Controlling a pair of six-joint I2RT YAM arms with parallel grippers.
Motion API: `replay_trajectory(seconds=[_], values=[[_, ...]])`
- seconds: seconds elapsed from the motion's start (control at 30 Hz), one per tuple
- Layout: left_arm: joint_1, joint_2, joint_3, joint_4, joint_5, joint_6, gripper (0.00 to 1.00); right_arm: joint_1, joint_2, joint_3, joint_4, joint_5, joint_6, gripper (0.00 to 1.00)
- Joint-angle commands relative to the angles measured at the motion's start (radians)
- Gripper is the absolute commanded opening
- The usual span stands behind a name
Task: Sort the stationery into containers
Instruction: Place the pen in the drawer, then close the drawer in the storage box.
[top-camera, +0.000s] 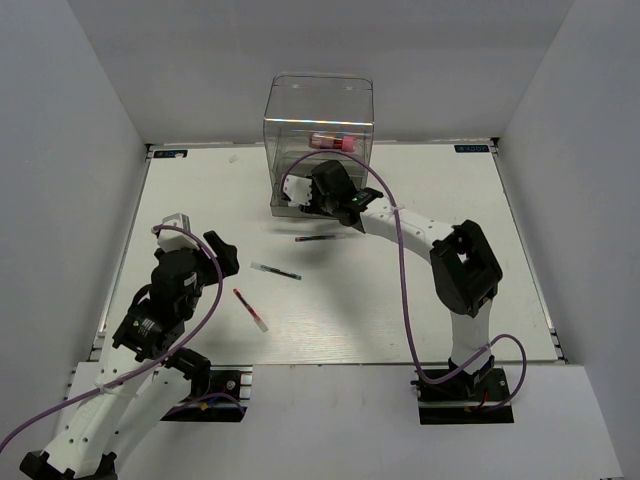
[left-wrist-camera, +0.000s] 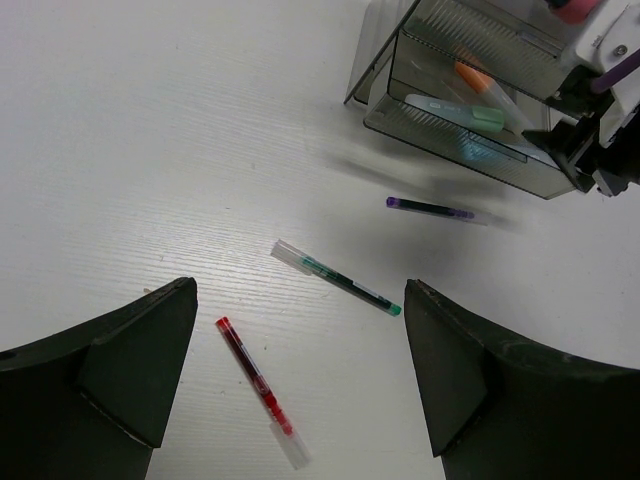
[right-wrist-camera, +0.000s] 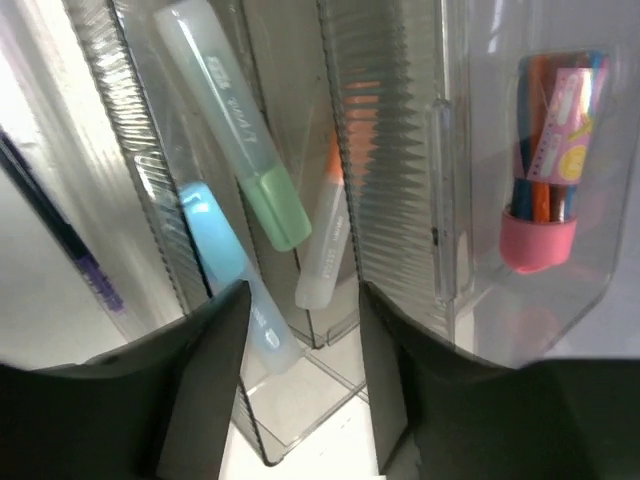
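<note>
The left gripper (left-wrist-camera: 298, 287) hangs wide open over the table (top-camera: 450, 250) and holds nothing. Below it lie the red-white pen (left-wrist-camera: 255, 385), a green pen (left-wrist-camera: 335, 278) and a purple pen (left-wrist-camera: 430, 208). The right gripper (right-wrist-camera: 302, 300) stands partly open at the drawer box (top-camera: 318, 110), gripping nothing. Inside the drawers are the light blue marker (right-wrist-camera: 215, 240), the pale green marker (right-wrist-camera: 240, 150) and the orange-grey marker (right-wrist-camera: 325, 250) — the pink tube (right-wrist-camera: 545, 170) sits in another compartment.
</note>
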Motion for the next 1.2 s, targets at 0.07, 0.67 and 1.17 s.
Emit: replay_trajectory(seconds=[0.07,0.67,1.17], values=[[0.004,-0.008,-0.004,0.013,0.002,0.012,0.94,-0.007,-0.101,0.002,-0.038,-0.183,0.058,0.13],[0.004,-0.008,-0.004,0.013,0.002,0.012,0.93,-0.006,0.059,0.076,-0.249,-0.388,0.053,0.0],[0.004,0.001,-0.004,0.013,0.011,0.021,0.93,-0.015,0.103,0.048,0.057,-0.014,0.101,0.0]])
